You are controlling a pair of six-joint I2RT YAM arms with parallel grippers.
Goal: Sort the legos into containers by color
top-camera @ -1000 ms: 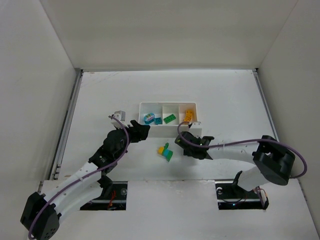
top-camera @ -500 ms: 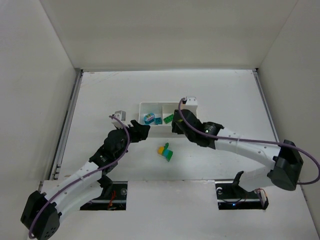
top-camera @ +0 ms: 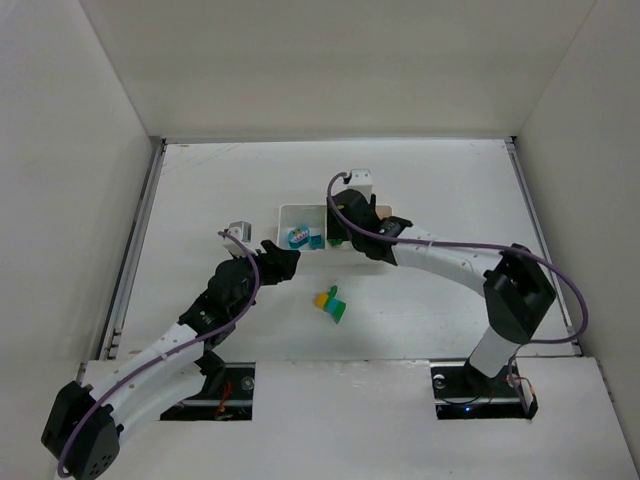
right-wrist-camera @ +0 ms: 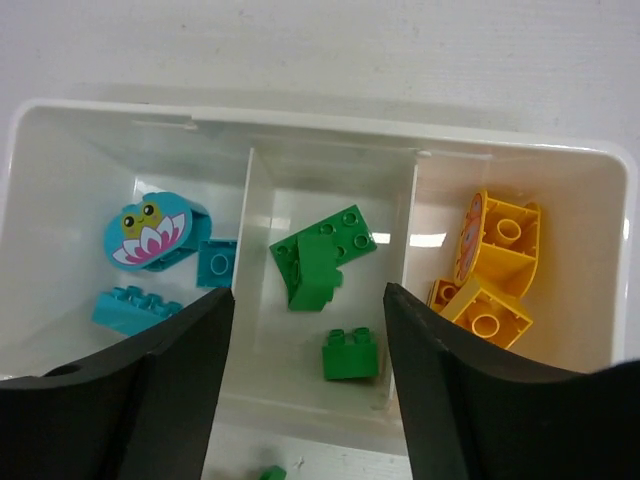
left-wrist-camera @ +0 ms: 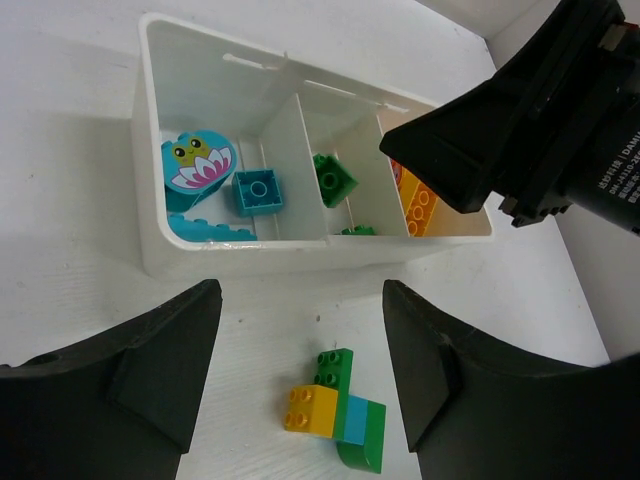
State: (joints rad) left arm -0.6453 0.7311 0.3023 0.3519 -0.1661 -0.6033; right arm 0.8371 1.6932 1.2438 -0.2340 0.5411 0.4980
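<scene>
Now right gripper [right-wrist-camera: 307,300] had swung from near side to over tray [right-wrist-camera: 400,150], jaws spread, empty; green bricks [right-wrist-camera: 318,262] lay in middle compartment, one perhaps just dropped. Left gripper [left-wrist-camera: 300,310] parted, unmoved, left of joined cluster [left-wrist-camera: 336,407], still unsorted.

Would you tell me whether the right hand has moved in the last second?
Yes: the right hand moved up the view, from the near right corner of the tray to above its middle compartment.

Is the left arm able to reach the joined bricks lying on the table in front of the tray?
Probably yes. The open left gripper points at the joined bricks with nothing between them. The right gripper hangs over the tray, out of the way.
</scene>
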